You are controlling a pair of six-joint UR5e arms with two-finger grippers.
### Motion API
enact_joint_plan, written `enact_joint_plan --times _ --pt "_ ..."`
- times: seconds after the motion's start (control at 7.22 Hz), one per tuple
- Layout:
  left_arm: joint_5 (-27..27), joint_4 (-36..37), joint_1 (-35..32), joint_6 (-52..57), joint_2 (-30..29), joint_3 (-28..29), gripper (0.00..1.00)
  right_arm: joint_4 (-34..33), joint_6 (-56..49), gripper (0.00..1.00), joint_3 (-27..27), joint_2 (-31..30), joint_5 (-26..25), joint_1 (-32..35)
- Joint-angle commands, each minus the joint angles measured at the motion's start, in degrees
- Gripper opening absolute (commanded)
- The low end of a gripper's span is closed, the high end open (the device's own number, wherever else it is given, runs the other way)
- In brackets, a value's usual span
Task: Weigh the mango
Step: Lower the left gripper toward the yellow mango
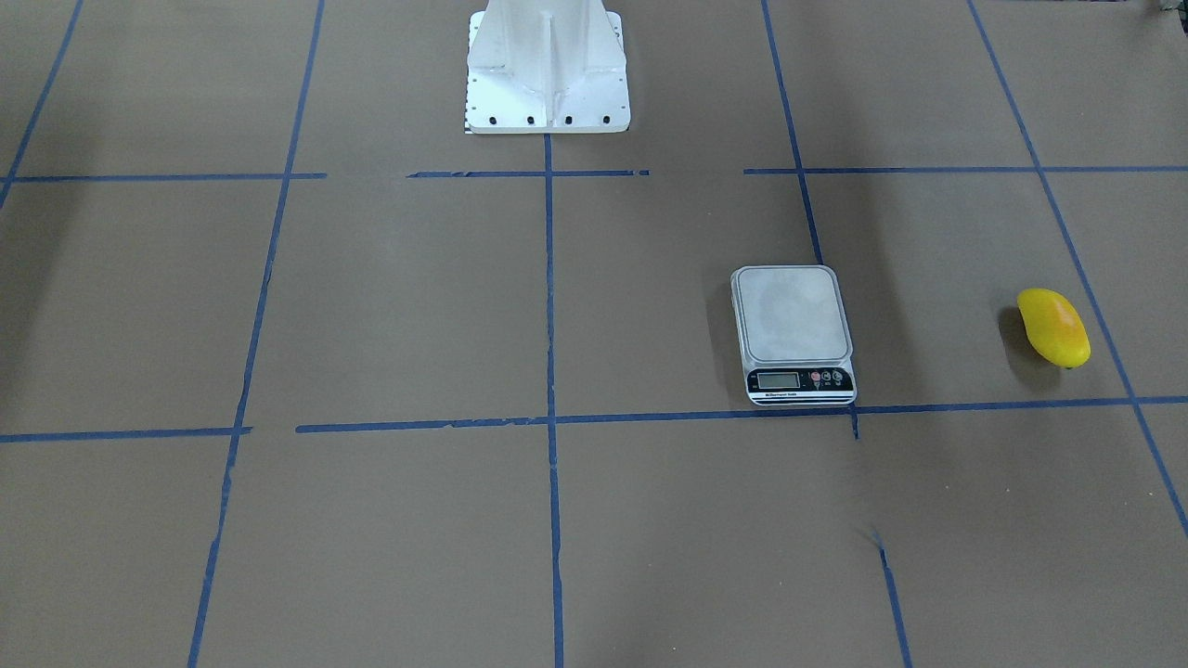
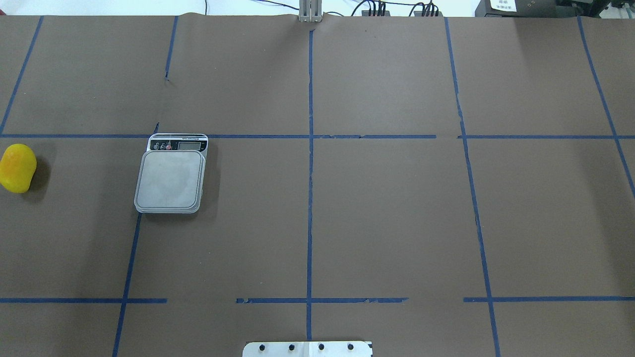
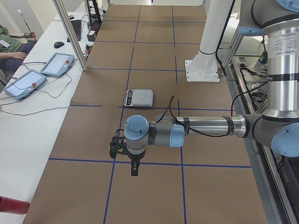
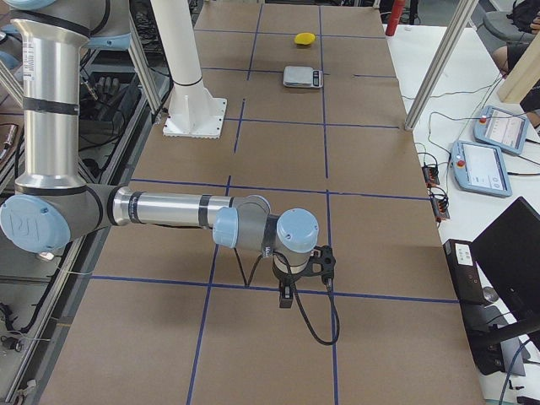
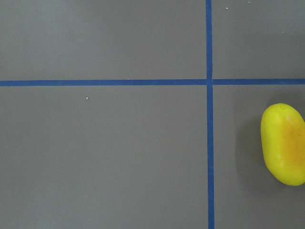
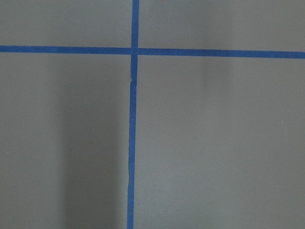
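Observation:
The mango is small, oblong and bright yellow with an orange blush. It lies on the brown table at the far left of the overhead view, apart from the scale. The scale is a silver platform with a black display strip; its platform is bare. The left wrist view shows the mango at its right edge. My left gripper hangs above the table at the near end. My right gripper hangs over the opposite end. I cannot tell whether either is open or shut.
The white robot pedestal stands at the table's middle edge. Blue tape lines grid the brown table. Operator tablets lie on a side table across from the robot. A metal post stands near them.

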Motion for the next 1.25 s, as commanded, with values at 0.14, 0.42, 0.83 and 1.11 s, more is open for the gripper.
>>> enact_joint_plan --times 0.14,0.42,0.83,1.11 --pt "-0.19 -0.08 0.17 0.08 -0.4 0.12 1.0 0.08 0.0 1.0 0.0 0.0 0.0 0.0" --pt "-0.1 -1.13 1.92 -0.61 -1.8 -0.67 1.0 -0.01 0.0 1.0 0.0 0.0 0.0 0.0" --pt "0.77 -21.92 16.55 -27.27 -0.32 0.81 1.0 -0.01 0.0 1.0 0.0 0.0 0.0 0.0" --pt "6.2 -31.33 24.23 -37.13 -0.84 5.2 1.0 0.08 0.0 1.0 0.0 0.0 0.0 0.0"
